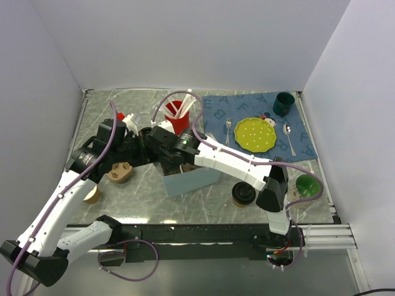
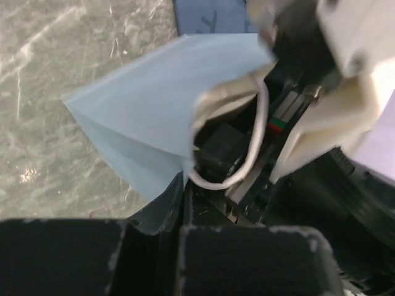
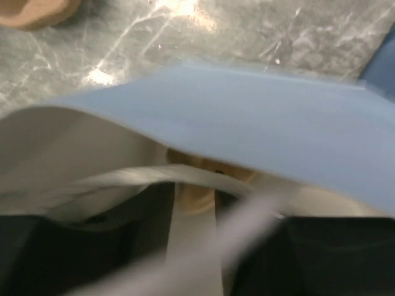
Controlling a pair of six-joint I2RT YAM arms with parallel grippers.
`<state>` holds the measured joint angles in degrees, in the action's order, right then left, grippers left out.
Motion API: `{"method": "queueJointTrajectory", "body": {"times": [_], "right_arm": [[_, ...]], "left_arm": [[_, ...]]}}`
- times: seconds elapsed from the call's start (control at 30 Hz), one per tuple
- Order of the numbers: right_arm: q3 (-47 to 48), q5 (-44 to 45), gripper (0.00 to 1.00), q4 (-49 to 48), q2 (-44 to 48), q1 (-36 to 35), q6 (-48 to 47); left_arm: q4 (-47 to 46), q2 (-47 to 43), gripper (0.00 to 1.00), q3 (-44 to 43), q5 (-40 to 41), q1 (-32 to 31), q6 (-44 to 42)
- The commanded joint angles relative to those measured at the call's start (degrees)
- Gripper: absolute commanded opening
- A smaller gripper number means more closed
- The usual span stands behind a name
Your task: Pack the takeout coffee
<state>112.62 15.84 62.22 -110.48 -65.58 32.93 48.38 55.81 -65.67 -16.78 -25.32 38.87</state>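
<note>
Marble counter (image 1: 142,203) between white walls carries a blue bag (image 1: 194,179) at its middle. Left fingers (image 2: 247,259) are clamped on the bag's rim, holding the mouth up. Right fingers (image 3: 321,259) stand a little apart at the mouth, with a handle strap (image 3: 185,176) lying between them. The coffee (image 1: 244,195) sits on the counter outside the bag, just beside the right arm's elbow. Two risks, as I judge it: the strap could snag the right fingers on withdrawal and drag or tip the bag, and a swinging elbow could knock the coffee over.

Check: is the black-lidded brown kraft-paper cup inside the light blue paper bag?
Out: the lidded cup stands on the marbled table, right of the bag.
</note>
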Motion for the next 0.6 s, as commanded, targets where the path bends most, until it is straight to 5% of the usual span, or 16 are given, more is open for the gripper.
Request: {"method": "queueJointTrajectory", "body": {"times": [0.0, 0.17, 0.37, 0.57], "right_arm": [[5.0, 0.3, 0.48, -0.6, -0.5, 0.0, 2.1], [0.7, -0.6, 0.54, -1.3, 4.5, 2.2, 2.0], [-7.0, -4.5, 0.44, -5.5, 10.0, 3.9, -4.1], [-3.4, -6.6, 0.5, -4.3, 11.5, 4.8, -7.2]], "left_arm": [[-0.7, -1.3, 0.04, 0.5, -0.4, -0.3, 2.1], [0.1, -0.8, 0.06, 0.5, 0.4, -0.3, 1.2], [0.0, -0.1, 0.13, -0.4, 1.1, -0.3, 0.0], [2.0, 2.4, 0.36, -5.0, 3.0, -0.3, -1.1]]}}
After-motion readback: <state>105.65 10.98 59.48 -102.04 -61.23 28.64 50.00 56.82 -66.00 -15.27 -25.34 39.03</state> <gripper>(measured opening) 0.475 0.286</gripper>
